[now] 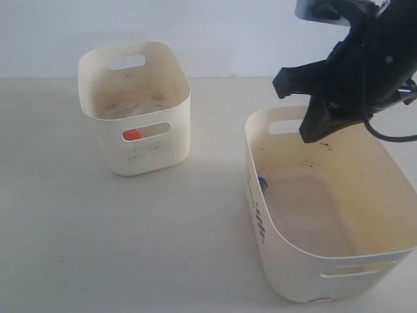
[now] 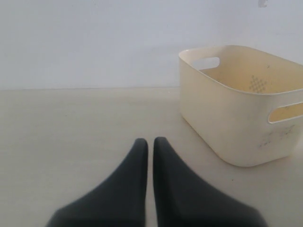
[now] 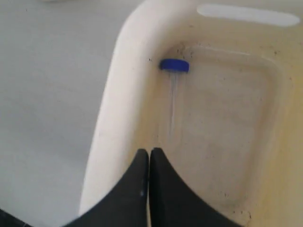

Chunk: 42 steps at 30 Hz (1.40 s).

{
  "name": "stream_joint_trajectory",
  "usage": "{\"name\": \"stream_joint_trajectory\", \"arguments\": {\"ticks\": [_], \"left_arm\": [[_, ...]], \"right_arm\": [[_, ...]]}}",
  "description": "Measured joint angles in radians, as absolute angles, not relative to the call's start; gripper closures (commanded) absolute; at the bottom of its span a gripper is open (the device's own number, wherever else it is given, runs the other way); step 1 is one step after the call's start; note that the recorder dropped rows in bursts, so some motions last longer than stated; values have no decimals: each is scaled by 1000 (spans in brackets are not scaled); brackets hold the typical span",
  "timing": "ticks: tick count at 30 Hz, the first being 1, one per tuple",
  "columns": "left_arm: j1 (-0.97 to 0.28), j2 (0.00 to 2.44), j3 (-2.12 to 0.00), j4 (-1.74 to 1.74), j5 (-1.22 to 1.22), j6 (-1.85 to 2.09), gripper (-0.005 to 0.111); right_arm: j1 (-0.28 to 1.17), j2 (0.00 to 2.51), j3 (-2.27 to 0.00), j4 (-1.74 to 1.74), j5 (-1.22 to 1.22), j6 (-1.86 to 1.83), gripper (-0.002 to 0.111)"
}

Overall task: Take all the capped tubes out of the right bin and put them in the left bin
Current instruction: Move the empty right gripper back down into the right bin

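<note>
The right bin (image 1: pixel 287 261) stands at the near right. A clear capped tube with a blue cap (image 1: pixel 261 182) lies inside it against the wall nearest the left bin. In the right wrist view the blue-capped tube (image 3: pixel 173 71) lies beyond my right gripper (image 3: pixel 149 152), which is shut and empty above the right bin's rim (image 3: pixel 113 109). In the exterior view my right gripper (image 1: pixel 307 132) hangs over the bin's far rim. The left bin (image 1: pixel 146 156) stands at the far left, and an orange cap (image 1: pixel 132 135) shows through its slot. My left gripper (image 2: pixel 150 141) is shut and empty, low over the table, apart from the left bin (image 2: pixel 222 123).
A pale tabletop (image 1: pixel 98 248) spreads between and in front of the two bins. A white wall (image 1: pixel 215 32) stands behind the table. The right arm's black body (image 1: pixel 371 59) and cable (image 1: pixel 391 134) hang over the right bin's far side.
</note>
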State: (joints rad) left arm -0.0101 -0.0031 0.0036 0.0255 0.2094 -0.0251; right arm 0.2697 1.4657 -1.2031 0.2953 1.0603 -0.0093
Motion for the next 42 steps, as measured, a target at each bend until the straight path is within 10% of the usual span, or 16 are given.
{"name": "stream_joint_trajectory", "arguments": {"ticks": [42], "left_arm": [[-10, -3, 4, 25, 209, -25, 102]], "right_arm": [[209, 1611, -956, 513, 753, -209, 108]]}}
